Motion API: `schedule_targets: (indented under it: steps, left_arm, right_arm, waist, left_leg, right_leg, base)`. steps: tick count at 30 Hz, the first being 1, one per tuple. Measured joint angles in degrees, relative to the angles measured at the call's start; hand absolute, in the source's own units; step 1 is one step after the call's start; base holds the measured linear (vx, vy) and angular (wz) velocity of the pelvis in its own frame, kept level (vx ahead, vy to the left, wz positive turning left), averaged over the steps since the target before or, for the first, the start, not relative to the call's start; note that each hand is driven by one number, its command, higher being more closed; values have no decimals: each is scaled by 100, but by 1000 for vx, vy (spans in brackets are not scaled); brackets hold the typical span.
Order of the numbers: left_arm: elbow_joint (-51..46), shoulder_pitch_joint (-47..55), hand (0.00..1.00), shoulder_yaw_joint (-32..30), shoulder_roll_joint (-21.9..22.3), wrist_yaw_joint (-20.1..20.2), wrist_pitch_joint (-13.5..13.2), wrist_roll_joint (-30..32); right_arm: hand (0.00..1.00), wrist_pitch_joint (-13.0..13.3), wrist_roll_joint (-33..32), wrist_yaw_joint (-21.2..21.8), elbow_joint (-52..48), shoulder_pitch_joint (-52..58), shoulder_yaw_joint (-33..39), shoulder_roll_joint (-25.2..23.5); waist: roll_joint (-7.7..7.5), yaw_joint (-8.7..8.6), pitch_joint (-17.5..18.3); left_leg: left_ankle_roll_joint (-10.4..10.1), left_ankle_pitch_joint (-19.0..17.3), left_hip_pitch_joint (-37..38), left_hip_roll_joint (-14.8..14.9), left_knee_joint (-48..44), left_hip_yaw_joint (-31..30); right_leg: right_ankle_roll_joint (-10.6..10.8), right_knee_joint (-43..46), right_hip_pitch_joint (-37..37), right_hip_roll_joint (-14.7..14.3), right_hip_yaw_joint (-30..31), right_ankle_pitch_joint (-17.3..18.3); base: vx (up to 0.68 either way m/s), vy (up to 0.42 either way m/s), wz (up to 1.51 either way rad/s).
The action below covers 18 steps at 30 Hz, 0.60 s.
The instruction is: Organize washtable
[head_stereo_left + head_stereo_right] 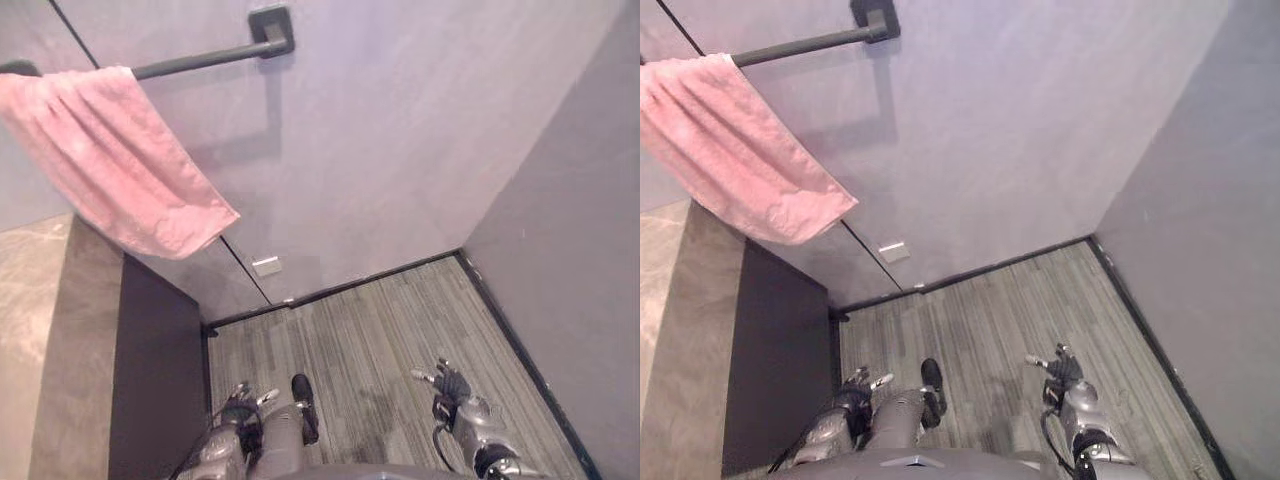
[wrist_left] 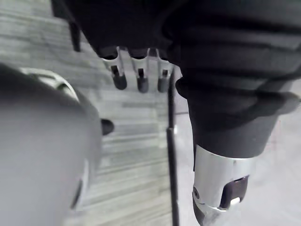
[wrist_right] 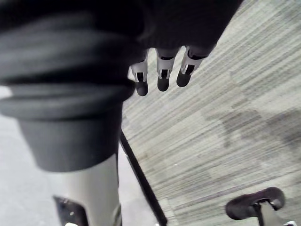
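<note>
WASHROOM CORNER, seen from the robot's head: we look down at the washtable [image 1: 45, 300] along the left edge. Its top is pale and marbled, its front panel dark. Above it a pink towel [image 1: 110, 160] hangs over a dark rail [image 1: 200, 58] fixed to the grey wall [image 1: 400, 130]. The towel is bunched in folds at the rail's left end and drapes at a slant, w/ one corner pointing down to the right. Whether its lower edge touches the top we cannot tell.

Low on the wall, nr the floor [image 1: 400, 330], sits a small pale plate [image 1: 267, 266]. A dark skirting [image 1: 380, 275] marks where wall meets floor. The floor itself is striped grey.

Both hands hang low over the floor, well apart from the towel. The left hand [image 1: 240, 405] is just beside the washtable's dark front. In its wrist view we see its fingers [image 2: 139, 80] straight and relaxed, thumb [image 2: 218, 186] apart, w/ floor & skirting beyond them. The right hand [image 1: 452, 385] hangs out to the right, btwn the robot and the side wall. Its fingers [image 3: 162, 77] are likewise straight and slack, w/ striped floor past the tips. Both hands are open and grip nothing.
</note>
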State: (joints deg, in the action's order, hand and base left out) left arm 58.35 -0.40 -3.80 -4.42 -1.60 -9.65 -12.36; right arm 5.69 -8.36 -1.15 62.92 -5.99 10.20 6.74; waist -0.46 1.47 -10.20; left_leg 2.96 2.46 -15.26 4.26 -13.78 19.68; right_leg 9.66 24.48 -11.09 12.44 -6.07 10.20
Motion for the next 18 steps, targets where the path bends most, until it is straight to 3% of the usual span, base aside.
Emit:
schedule_targets:
  steps: [1,2,3,4,5,6,7,8,9,10,12,15,18]
  left_arm:
    - [7,26,0,34,-25,-2,1,38]
    - [10,56,0,65,-54,-3,3,39]
    - [10,66,0,93,-90,-9,4,37]
    - [7,75,0,177,-108,-4,-1,39]
    - [9,79,0,194,-130,-5,-12,48]
    - [8,77,0,195,-159,-4,-16,49]
    - [7,73,0,194,-210,-3,-19,75]
    - [5,68,0,195,-245,0,-21,141]
    - [6,78,0,197,-312,4,-22,161]
    - [40,86,0,185,-392,2,-19,161]
    - [145,189,0,190,-175,15,-1,163]
    - [97,267,0,167,96,54,-4,164]
    - [-276,342,0,150,94,83,-49,155]
  right_arm:
    - [0,-5,1,5,15,154,114,-96]
    - [0,-6,-1,25,25,275,130,-163]
    - [0,-3,-1,57,22,300,134,-180]
    - [0,-5,1,114,23,329,135,-183]
    - [0,-2,14,120,19,327,132,-189]
    - [0,0,24,121,20,327,134,-192]
    - [0,-4,52,124,20,329,145,-193]
    - [0,-4,50,125,17,316,157,-197]
    - [0,-5,50,122,22,342,176,-239]
    - [0,-6,55,121,30,373,184,-276]
    - [0,-17,60,113,87,399,410,-229]
    - [0,-27,65,113,149,473,421,-159]
    - [0,-39,70,109,109,483,346,-216]
  waist:
    - [-13,-62,4]
    - [0,-114,-4]
    - [3,-116,-5]
    - [83,-114,-28]
    - [122,-121,-44]
    - [136,-135,-46]
    - [169,-176,-31]
    - [103,-208,5]
    - [-31,-221,31]
    - [-281,-228,77]
    - [-76,-228,186]
    - [152,-237,334]
    - [95,-200,367]
  left_leg:
    - [34,-221,342,-114,49,-76]
    - [79,-337,739,-170,177,-110]
    - [95,-347,952,-202,280,-104]
    - [96,-348,1516,-207,644,-87]
    - [96,-348,1792,-194,824,-80]
    - [95,-349,1936,-187,934,-90]
    - [44,-371,2078,-154,1077,-114]
    - [-62,-429,2119,-131,1105,-120]
    - [-208,-479,2138,-222,1176,-126]
    - [-319,-544,2215,-364,1247,-151]
    - [-438,-541,2280,-221,1348,-205]
    - [-568,-514,2247,14,1504,-276]
    - [-648,-508,2261,137,1590,-381]
  right_leg:
    - [34,1018,263,80,105,-693]
    - [60,2040,642,140,289,-890]
    - [4,2430,848,153,308,-733]
    - [-313,2795,1175,164,158,-211]
    - [-435,2680,1349,146,10,31]
    - [-477,2474,1472,96,-54,160]
    - [-474,1741,1676,-69,-119,295]
    - [-452,966,1772,-179,-170,284]
    - [-531,-249,1812,-224,-282,-277]
    - [-633,-642,1870,-175,-235,-683]
    - [-620,-878,1727,-319,-279,-656]
    - [-687,-1775,1373,-660,-433,-992]
    - [-736,-2234,1137,-825,-585,-1163]
  base:
    - [459,246,39]
    - [353,202,29]
    - [162,133,8]
    - [27,51,-5]
    - [-42,29,-3]
    - [-173,-9,11]
    - [-271,-25,23]
    - [-403,-53,27]
    - [-351,-125,19]
    - [-153,-168,7]
    - [120,-143,-1]
    - [136,-92,1]
    - [131,-85,16]
